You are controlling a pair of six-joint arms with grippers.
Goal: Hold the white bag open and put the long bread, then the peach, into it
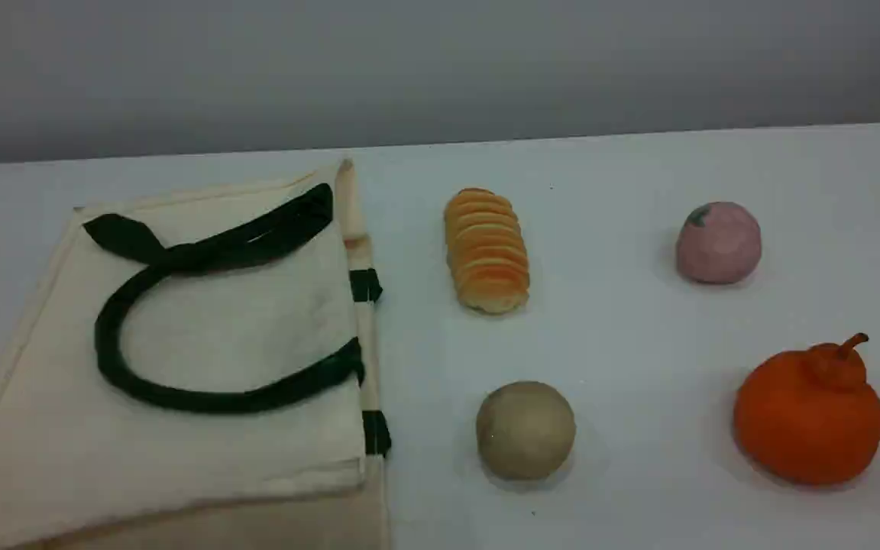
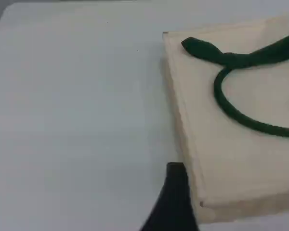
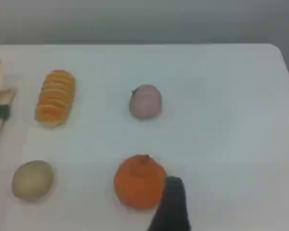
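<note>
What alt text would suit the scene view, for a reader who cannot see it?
A cream-white bag with dark green handles lies flat at the left of a white table. To its right lie a long bread, a beige ball, a pink peach and an orange fruit.

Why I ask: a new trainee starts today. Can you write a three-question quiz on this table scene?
1. True or false: the peach lies farther from the white bag than the long bread does.
2. Fill in: the orange fruit has a small ___ sticking up from its top.
3. In the scene view, which item lies in front of the long bread, toward the camera?
A. the peach
B. the beige ball
C. the orange fruit

Key: 1 true; 2 stem; 3 B.
</note>
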